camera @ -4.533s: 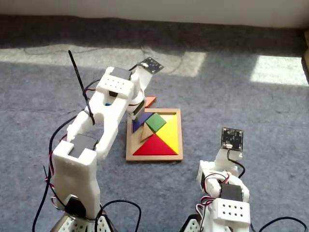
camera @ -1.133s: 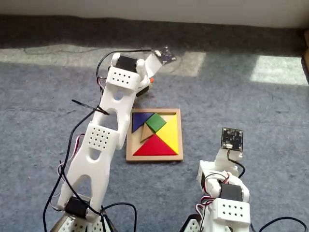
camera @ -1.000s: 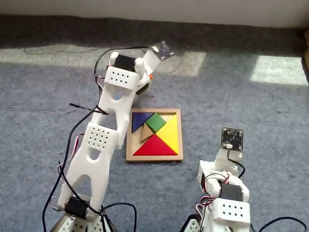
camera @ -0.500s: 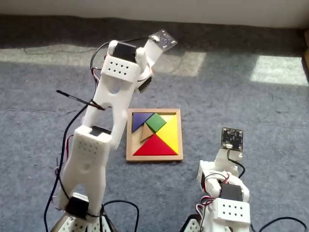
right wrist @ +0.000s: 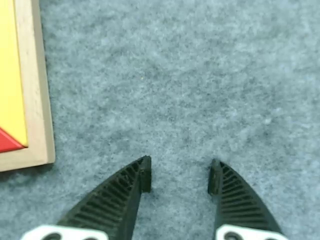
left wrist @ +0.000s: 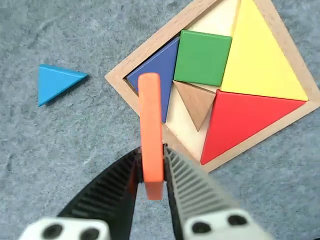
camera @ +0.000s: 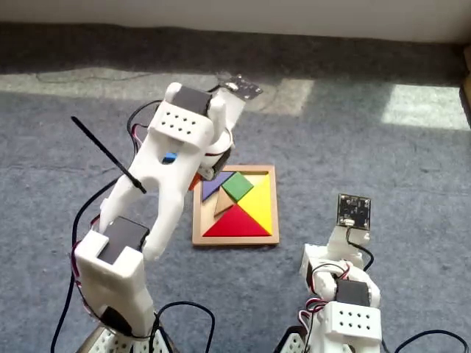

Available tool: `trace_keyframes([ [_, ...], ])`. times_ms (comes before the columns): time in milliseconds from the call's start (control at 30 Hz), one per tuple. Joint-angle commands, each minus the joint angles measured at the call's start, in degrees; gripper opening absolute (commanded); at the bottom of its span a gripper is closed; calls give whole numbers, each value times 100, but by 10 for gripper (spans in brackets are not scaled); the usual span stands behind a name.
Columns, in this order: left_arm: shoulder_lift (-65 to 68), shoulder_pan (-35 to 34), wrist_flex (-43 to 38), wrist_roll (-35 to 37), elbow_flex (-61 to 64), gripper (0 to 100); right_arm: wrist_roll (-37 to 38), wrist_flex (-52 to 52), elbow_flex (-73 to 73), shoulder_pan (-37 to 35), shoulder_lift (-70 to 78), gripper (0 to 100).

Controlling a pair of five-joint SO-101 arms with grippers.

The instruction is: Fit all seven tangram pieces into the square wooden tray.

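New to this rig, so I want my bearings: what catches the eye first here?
The left gripper holds an orange piece on edge between its jaws, over a corner of the wooden tray. Inside, a yellow triangle and a red triangle stand out; a light-blue triangle lies apart on the carpet.

White plastic left arm (camera: 158, 169) and right arm (camera: 342, 301) carried black motors (camera: 121, 237) and cables (camera: 184, 304); left tool (left wrist: 151, 151) and right tool (right wrist: 179, 175) had black ribbed fingers (right wrist: 120, 200).

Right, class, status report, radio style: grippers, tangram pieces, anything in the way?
Left gripper shut on orange piece, above wooden tray corner. Right gripper open over carpet. Light-blue triangle loose outside tray. Nothing blocking.
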Motion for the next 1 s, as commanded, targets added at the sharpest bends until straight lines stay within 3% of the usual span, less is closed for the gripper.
trace_keyframes([
  [0,-435,92,-580,220,690,7,53,-163,92,127,4,202],
  [500,-655,259,-2655,888,3037,11,53,-163,92,127,4,202],
  [600,-637,462,-2760,879,3134,27,53,-163,92,127,4,202],
  [767,-673,558,-2716,914,3134,149,53,-163,92,127,4,202],
  [967,-690,585,-2479,914,3002,158,53,-163,92,127,4,202],
])
